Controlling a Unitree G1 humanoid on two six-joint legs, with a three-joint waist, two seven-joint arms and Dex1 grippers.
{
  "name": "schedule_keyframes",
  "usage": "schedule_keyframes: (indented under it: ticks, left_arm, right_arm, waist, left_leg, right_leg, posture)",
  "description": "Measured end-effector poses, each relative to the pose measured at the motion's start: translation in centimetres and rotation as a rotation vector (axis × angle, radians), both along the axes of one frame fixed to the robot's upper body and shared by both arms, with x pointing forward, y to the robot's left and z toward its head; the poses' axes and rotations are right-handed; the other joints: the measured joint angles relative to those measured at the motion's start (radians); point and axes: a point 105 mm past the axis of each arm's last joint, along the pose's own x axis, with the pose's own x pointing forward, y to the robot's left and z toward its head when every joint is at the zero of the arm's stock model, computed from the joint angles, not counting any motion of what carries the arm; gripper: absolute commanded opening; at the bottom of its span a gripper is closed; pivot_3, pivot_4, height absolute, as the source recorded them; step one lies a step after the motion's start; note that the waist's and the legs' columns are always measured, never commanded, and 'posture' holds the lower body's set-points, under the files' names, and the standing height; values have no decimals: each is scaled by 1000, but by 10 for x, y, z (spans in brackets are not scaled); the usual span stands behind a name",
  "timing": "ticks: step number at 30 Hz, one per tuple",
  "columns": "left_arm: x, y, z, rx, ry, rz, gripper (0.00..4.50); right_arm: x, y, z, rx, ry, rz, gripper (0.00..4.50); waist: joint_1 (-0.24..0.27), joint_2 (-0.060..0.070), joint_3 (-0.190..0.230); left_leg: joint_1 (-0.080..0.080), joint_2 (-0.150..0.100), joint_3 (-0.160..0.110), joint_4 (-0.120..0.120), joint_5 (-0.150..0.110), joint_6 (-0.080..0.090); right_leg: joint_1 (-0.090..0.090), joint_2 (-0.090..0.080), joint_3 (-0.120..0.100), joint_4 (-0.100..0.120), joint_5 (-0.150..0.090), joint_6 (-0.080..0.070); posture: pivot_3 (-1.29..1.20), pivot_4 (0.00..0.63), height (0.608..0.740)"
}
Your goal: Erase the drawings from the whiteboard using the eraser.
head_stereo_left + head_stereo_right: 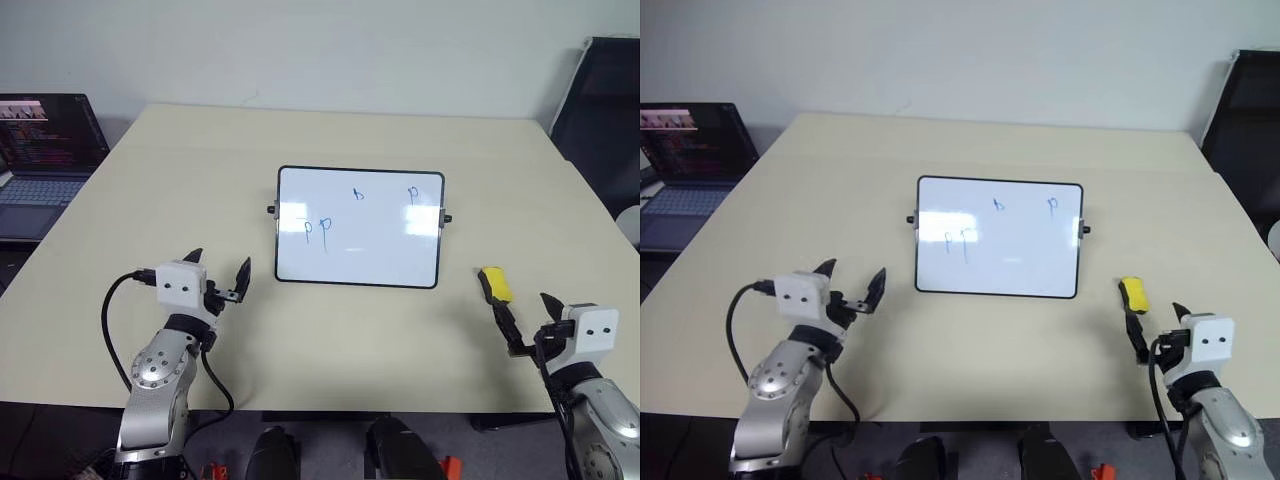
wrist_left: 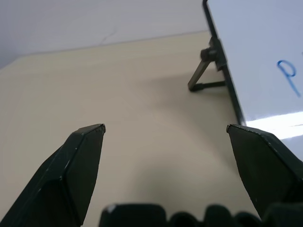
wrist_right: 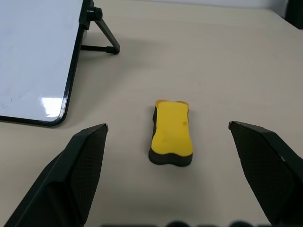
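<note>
The whiteboard (image 1: 360, 228) stands tilted on a small black stand at the middle of the table. Blue drawings mark it: two "p" shapes at its left (image 1: 317, 227), a small mark at top centre (image 1: 359, 194) and another "p" at top right (image 1: 413, 193). The yellow eraser (image 1: 495, 285) with a black underside lies flat on the table, right of the board's lower right corner. My right gripper (image 1: 523, 318) is open just short of the eraser (image 3: 171, 134), which sits ahead between the fingers. My left gripper (image 1: 219, 268) is open and empty, left of the board's lower left corner (image 2: 236, 118).
The beige table (image 1: 200, 180) spreads wide around the board. A laptop (image 1: 40, 160) with a lit screen sits beyond the table's left edge. A dark chair (image 1: 605, 110) stands at the far right corner.
</note>
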Motion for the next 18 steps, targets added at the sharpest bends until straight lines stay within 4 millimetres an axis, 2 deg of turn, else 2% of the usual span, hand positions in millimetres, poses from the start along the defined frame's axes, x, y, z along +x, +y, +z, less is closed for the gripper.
schedule_keyframes:
  ticks: [3, 8, 10, 12, 15, 18]
  left_arm:
    - [0, 2, -3, -2, 16, 9, 4500]
    - [1, -7, -5, 36, 29, -66, 4500]
    - [2, -15, 9, 105, -1, -176, 4500]
    - [4, -25, 34, 136, -75, -286, 4500]
    - [8, -37, 59, 101, -128, -412, 4500]
    - [12, -52, 77, 33, -106, -552, 4500]
  right_arm:
    - [-1, 6, 6, 23, -8, 11, 4453]
    - [-1, 3, 4, 22, 18, -19, 4453]
    - [3, 3, 10, 3, 21, -8, 4453]
    - [8, 6, 21, 6, -6, 6, 4453]
    - [17, 11, 29, 22, -19, 41, 4453]
    - [26, 16, 33, 64, 11, 83, 4453]
  waist:
    - [0, 0, 0]
    - [0, 0, 0]
    - [0, 0, 0]
    - [0, 0, 0]
    - [0, 0, 0]
    - [0, 0, 0]
  left_leg:
    - [0, 0, 0, 0, 0, 0]
    - [0, -1, 0, 0, 0, 0]
    - [0, -1, 0, 0, 0, 0]
    - [0, -1, 0, 0, 0, 0]
    - [0, -1, 0, 0, 0, 0]
    - [-1, 0, -1, 0, 0, 0]
  right_leg:
    - [0, 0, 0, 0, 0, 0]
    - [-3, -1, 0, -1, 0, 0]
    - [-3, -1, 0, -1, 0, 0]
    - [-3, -1, 0, -1, 0, 0]
    - [0, -1, 0, -1, 0, 0]
    - [0, -1, -1, 0, 0, 0]
  posture:
    - [0, 150, 740]
    - [0, 150, 740]
    - [0, 150, 740]
    - [0, 150, 740]
    - [0, 150, 740]
    - [0, 150, 740]
